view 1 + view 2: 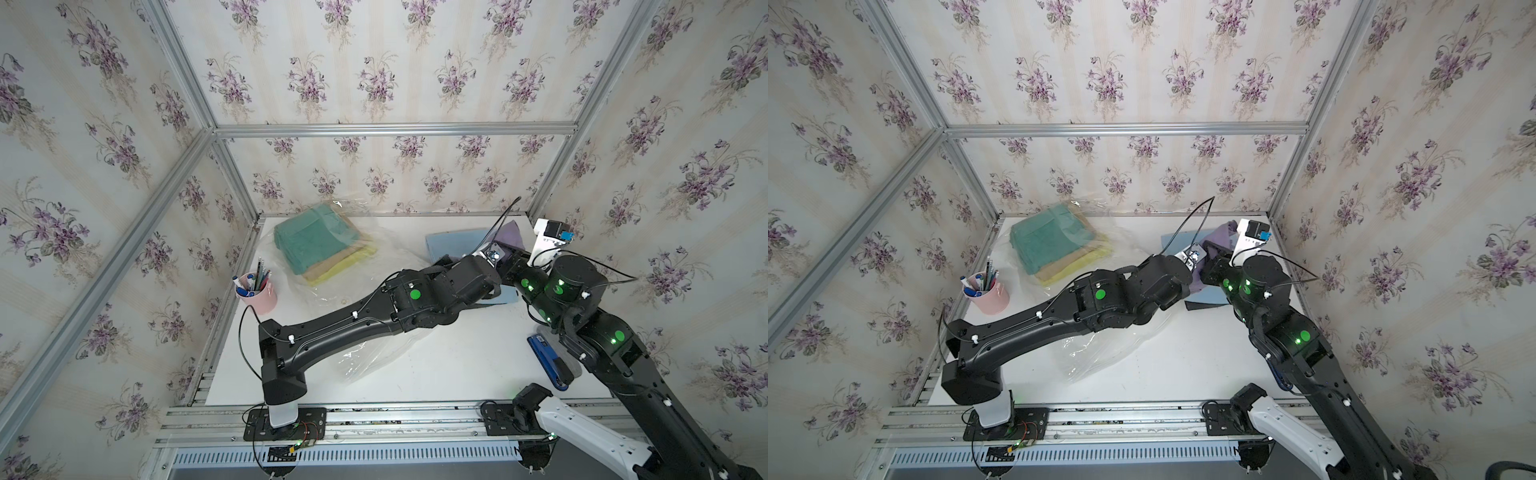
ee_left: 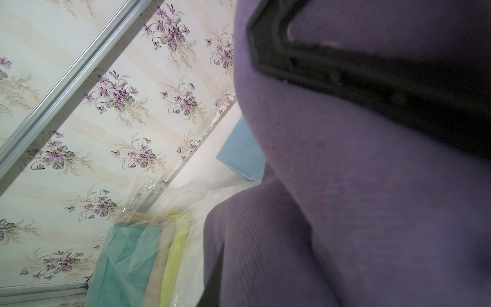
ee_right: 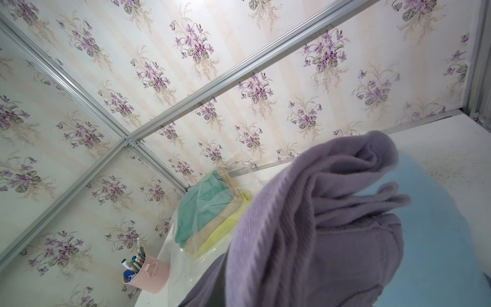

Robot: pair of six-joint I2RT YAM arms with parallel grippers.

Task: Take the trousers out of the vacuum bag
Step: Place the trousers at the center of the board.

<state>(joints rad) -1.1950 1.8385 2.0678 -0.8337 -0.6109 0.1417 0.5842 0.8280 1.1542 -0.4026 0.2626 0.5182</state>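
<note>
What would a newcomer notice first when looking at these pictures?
The purple trousers come first: bunched and held up at the far right of the table, where the left arm and the right arm meet, above the light blue trousers. Next the eye goes to the teal, tan and yellow stack inside the clear vacuum bag at the far left.

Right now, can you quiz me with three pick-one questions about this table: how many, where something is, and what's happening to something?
1. How many trousers lie in the bag? A) one B) three C) five
2. Where is the cup? A) by the table's left edge B) in the bag C) on the floor
3. The purple trousers are: A) flat in the bag B) bunched and lifted C) in the cup
Answers: 1 B, teal, tan and yellow show through the plastic. 2 A, it stands beside that edge. 3 B, they hang bunched over the blue pair.
</note>
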